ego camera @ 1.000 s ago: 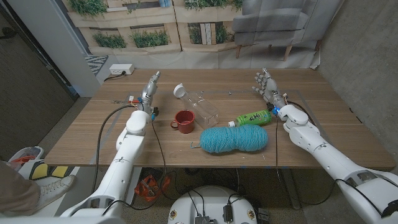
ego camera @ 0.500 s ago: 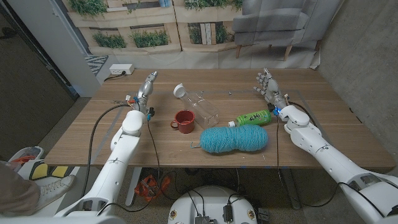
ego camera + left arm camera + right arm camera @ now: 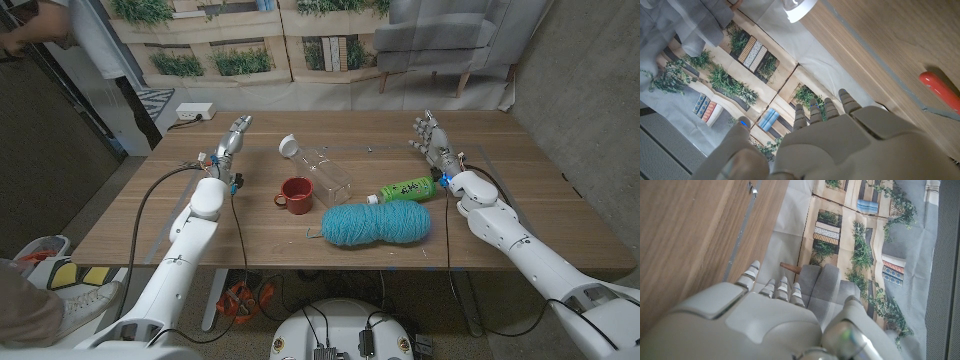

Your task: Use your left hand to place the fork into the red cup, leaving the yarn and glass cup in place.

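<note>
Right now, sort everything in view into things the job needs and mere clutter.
Job: round red cup; left robot hand; teal yarn skein and clear glass container, both to stay put; red rod-like piece, possibly the fork.
Clutter: green plastic bottle; white power strip.

Wooden worktop (image 3: 150, 215) carries: red cup (image 3: 296, 193) near centre, handle toward 9 o'clock. Clear glass cup (image 3: 322, 169) on its side at 1 o'clock from it. Teal yarn (image 3: 376, 223) at 4 o'clock. Green bottle (image 3: 405, 188) lying at 3 o'clock, beside yarn.
</note>
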